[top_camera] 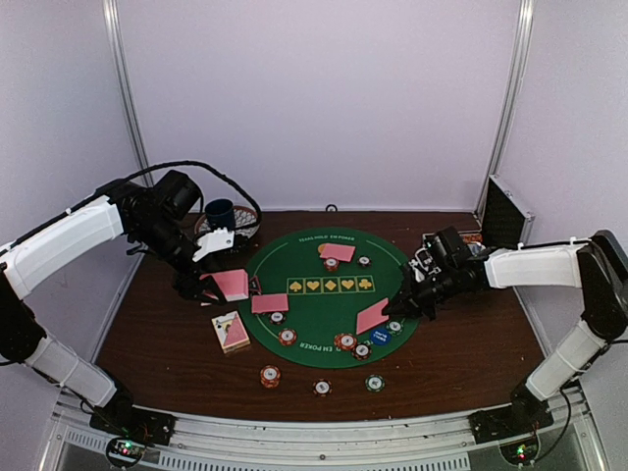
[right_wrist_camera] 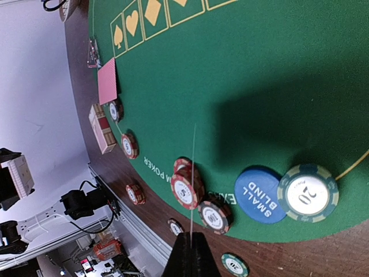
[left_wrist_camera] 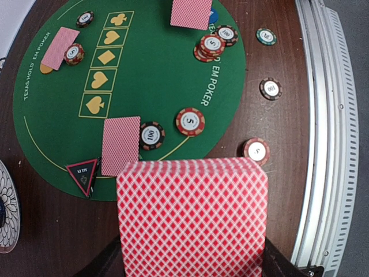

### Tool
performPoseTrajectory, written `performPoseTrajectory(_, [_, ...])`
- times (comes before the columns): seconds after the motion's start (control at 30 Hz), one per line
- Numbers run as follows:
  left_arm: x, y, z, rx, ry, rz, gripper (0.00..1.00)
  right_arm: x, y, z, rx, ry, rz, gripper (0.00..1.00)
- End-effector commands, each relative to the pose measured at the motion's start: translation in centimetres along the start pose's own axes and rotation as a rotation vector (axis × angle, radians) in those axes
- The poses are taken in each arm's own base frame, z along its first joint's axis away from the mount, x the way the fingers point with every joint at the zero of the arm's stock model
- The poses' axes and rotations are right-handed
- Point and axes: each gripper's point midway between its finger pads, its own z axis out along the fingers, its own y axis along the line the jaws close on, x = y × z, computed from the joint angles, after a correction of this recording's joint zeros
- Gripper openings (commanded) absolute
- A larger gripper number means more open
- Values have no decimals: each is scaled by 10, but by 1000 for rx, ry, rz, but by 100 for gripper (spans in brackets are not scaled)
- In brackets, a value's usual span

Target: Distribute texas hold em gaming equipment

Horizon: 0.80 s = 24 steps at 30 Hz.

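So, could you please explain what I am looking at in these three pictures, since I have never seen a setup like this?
These are two robot arms bolted at the near edge of a table. The overhead picture looks down from behind them; the other two come from cameras on each wrist.

On the table lies a round green poker mat with pink-backed cards, striped chips, a blue button and a triangular marker. More chips and a card box lie on the bare wood.

The left end effector is shut on the deck, which fills its wrist view. The right end effector is shut on a single card, seen edge-on in its own camera.
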Motion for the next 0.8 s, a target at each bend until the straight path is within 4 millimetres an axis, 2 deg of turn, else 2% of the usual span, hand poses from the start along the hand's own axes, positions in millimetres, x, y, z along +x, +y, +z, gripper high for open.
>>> performPoseTrajectory(0.0, [-5, -3, -5, 5, -30, 6, 0, -21, 1, 8, 20, -43, -49, 0])
performPoseTrajectory(0.33, [-6, -4, -5, 11, -35, 6, 0, -32, -15, 23, 80, -44, -69, 0])
performPoseTrajectory(0.53, [-5, -4, -5, 13, -34, 5, 0, -38, -22, 5, 210, -85, -142, 34])
performPoseTrajectory(0.67, [-6, -4, -5, 12, -35, 5, 0, -46, -4, -15, 226, -149, -195, 55])
performPoseTrajectory(0.77, [-6, -4, -5, 15, -35, 4, 0, -50, 16, -22, 206, -183, -225, 63])
